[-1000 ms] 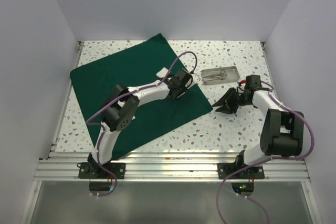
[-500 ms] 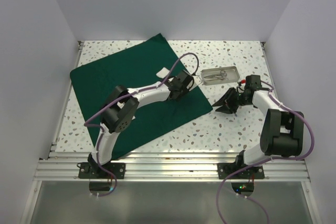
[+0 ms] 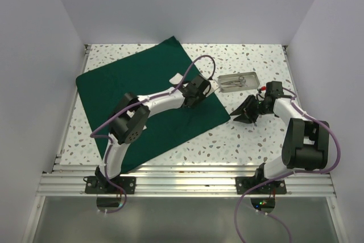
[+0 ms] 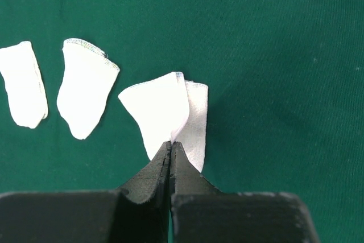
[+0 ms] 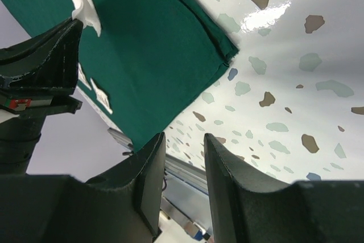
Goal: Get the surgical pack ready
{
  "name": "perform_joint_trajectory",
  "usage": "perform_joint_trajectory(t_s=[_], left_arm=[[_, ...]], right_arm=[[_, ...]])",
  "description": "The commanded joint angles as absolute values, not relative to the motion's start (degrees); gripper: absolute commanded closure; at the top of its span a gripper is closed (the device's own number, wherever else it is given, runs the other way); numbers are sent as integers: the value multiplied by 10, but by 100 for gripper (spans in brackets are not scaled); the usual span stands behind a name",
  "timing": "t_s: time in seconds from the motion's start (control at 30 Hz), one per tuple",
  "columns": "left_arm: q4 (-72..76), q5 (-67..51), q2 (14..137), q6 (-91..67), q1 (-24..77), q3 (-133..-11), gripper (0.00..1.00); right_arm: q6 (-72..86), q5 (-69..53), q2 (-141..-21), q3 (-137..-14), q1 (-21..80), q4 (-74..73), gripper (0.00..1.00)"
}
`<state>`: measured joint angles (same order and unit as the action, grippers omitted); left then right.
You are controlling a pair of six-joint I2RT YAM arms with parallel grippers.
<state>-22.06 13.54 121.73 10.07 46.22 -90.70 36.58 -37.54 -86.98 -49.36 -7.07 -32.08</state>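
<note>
The dark green drape (image 3: 148, 98) lies spread flat on the speckled table. My left gripper (image 4: 170, 144) is shut on a folded white gauze pad (image 4: 165, 109) just above the cloth, near the drape's right corner (image 3: 199, 90). Two more gauze pads (image 4: 85, 95) lie on the cloth to its left. The shallow steel tray (image 3: 254, 75) with scissor-like instruments (image 3: 234, 82) sits on the table right of the drape. My right gripper (image 3: 245, 112) is open and empty (image 5: 185, 140), low over the table beside the drape's corner (image 5: 224, 49). No white packets show.
White walls close in the table at the back and both sides. An aluminium rail (image 3: 187, 183) runs along the near edge, holding both arm bases. The left arm's purple cable (image 3: 199, 64) loops over the drape near the tray.
My left gripper has shifted only very slightly over the drape's right corner, still holding the gauze. The right arm has not moved.
</note>
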Motion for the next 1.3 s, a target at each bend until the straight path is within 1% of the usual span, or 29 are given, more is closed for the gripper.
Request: perform_joint_trajectory(t_s=[0.0,0.6,0.7,0.73,0.77,0.9,0.97,1.13,1.27], left_arm=[[-221,127,1209,99,463,-902,100],[-214,120,1205,89,463,-879,100],[-224,130,1203,77,464,-888,81],[-224,134,1201,70,462,-888,72],[-226,138,1193,69,462,-887,68],[-229,126,1167,58,463,-881,61],[-221,114,1151,55,462,-868,59],[-211,105,1140,54,462,-868,56],[-230,106,1177,53,462,-909,56]], right_arm=[[359,-395,-868,-492,-68,-308,62],[360,-395,-866,-490,-67,-308,62],[359,-395,-866,-489,-67,-308,62],[359,-395,-867,-488,-67,-308,62],[359,-395,-867,-488,-67,-309,62],[359,-395,-867,-490,-67,-309,62],[359,-396,-869,-492,-66,-308,62],[360,-397,-870,-493,-66,-306,62],[361,-397,-872,-493,-65,-306,62]])
